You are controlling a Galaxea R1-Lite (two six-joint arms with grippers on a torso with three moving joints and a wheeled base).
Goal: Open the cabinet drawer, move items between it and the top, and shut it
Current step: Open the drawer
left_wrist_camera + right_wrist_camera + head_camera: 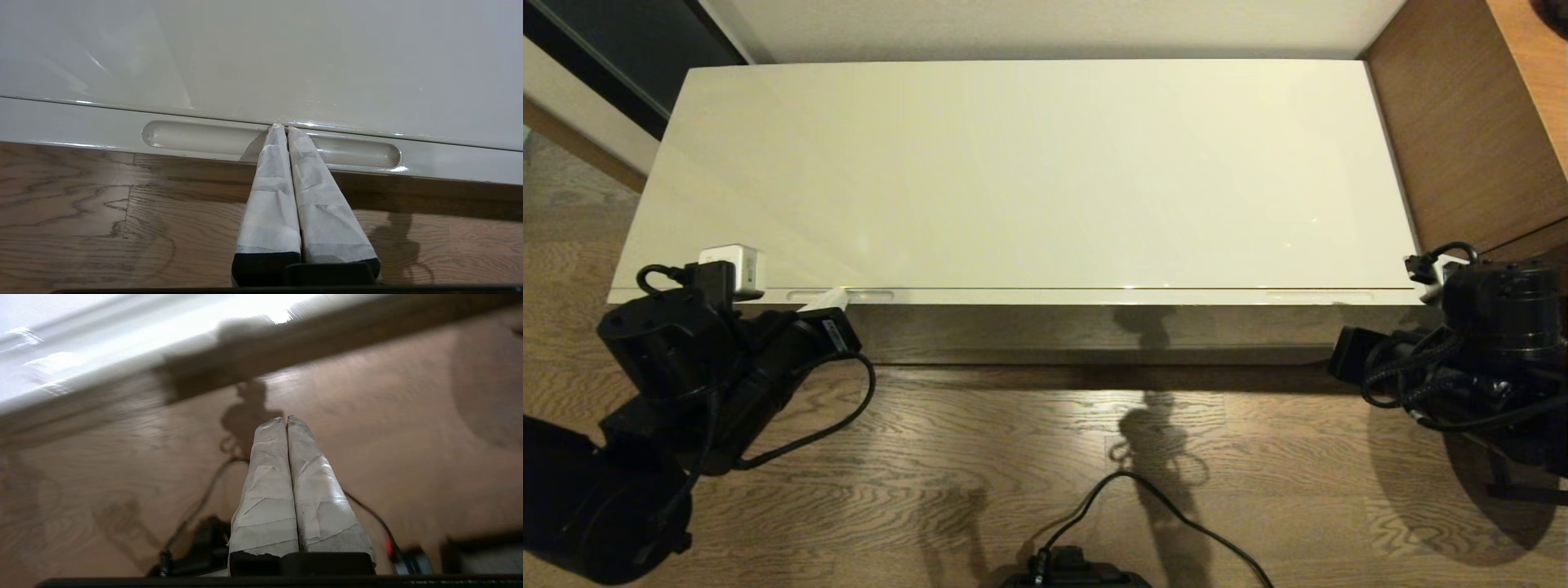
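The glossy cream cabinet top is bare; no tissue pack shows in any view. The drawer is closed, its front a thin strip under the top's edge. My left gripper is shut, and its taped fingertips reach into the left slot handle, up against its upper lip. The right slot handle is untouched. My right gripper is also shut with nothing in it, hanging over the floor beside the cabinet's right end; in the head view its arm hides the fingers.
Brown wood-grain furniture stands against the cabinet's right end. Wood floor lies in front, with a black cable running to my base. A dark panel is at the back left.
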